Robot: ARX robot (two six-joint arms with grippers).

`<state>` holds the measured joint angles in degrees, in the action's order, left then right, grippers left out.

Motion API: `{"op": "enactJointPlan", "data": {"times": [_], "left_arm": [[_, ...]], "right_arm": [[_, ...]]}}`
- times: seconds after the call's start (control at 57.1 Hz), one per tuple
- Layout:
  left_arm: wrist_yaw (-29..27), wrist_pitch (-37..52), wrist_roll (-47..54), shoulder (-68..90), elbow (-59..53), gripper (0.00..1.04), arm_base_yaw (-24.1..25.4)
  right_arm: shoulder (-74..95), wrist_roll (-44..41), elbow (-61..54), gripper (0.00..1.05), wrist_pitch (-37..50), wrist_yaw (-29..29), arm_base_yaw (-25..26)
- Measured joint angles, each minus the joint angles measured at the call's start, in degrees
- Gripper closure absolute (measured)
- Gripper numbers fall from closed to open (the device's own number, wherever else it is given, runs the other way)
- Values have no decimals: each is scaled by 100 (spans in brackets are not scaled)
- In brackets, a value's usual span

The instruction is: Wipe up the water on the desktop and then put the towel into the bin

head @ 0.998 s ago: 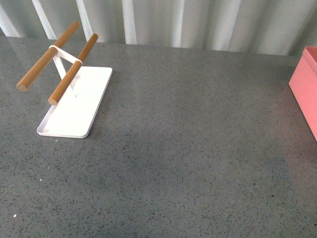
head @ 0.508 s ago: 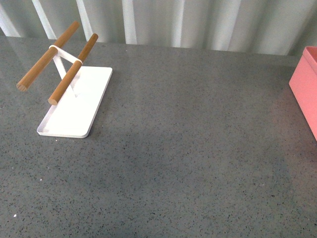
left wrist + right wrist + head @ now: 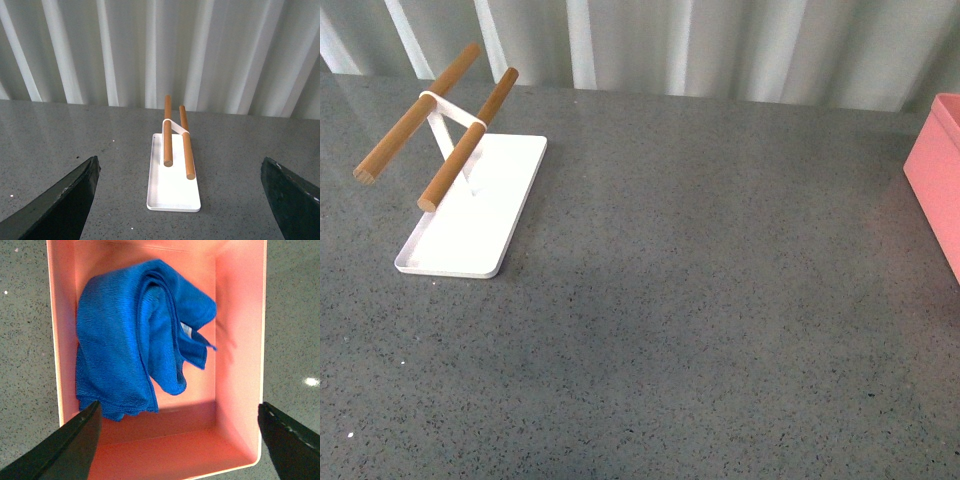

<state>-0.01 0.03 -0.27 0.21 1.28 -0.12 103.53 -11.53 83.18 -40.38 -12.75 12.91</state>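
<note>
The blue towel (image 3: 135,335) lies crumpled inside the salmon-pink bin (image 3: 240,340). My right gripper (image 3: 177,440) hangs above the bin, jaws wide open and empty, apart from the towel. In the front view only the bin's left wall (image 3: 935,180) shows at the right edge; the towel is hidden there. The dark grey speckled desktop (image 3: 700,300) shows no grippers in the front view. My left gripper (image 3: 180,200) is open and empty above the desktop, facing the white tray.
A flat white tray (image 3: 470,215) with two wooden rods (image 3: 465,140) on a white stand sits at the far left of the desktop; it also shows in the left wrist view (image 3: 172,187). A corrugated light wall (image 3: 670,45) runs behind the desktop.
</note>
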Motion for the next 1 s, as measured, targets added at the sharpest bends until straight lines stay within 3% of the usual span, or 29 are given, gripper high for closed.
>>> {"op": "enactJointPlan", "data": {"times": [0.053, 0.315, 0.333, 0.385, 0.42, 0.543, 0.63, 0.7, 0.841, 0.998], "left_arm": [[2, 0, 0, 0, 0, 7, 0], [0, 0, 0, 0, 0, 7, 0], [0, 0, 0, 0, 0, 7, 0], [0, 0, 0, -2, 0, 7, 0], [-20, 0, 0, -2, 0, 7, 0], [0, 0, 0, -2, 0, 7, 0], [2, 0, 0, -2, 0, 7, 0], [-4, 0, 0, -2, 0, 7, 0], [-2, 0, 0, -2, 0, 7, 0], [0, 0, 0, -2, 0, 7, 0]], "right_arm": [[0, 9, 0, 5, 0, 0, 0], [-9, 44, -37, 7, 85, 101, 13], [-90, 111, -249, 10, 568, 280, 50], [-466, 511, -1329, 20, 2575, 1644, 87], [-660, 686, -1919, 25, 3543, 2074, 85], [-1215, 949, -3797, 45, 7086, 2417, -83], [-1611, 997, -4553, 59, 8697, 2343, -216], [-2052, 1012, -5051, 73, 9200, 2245, -345], [-2612, 1008, -5980, 102, 9361, 2041, -540], [-3171, 1025, -6601, 101, 9398, 1880, -684]]}}
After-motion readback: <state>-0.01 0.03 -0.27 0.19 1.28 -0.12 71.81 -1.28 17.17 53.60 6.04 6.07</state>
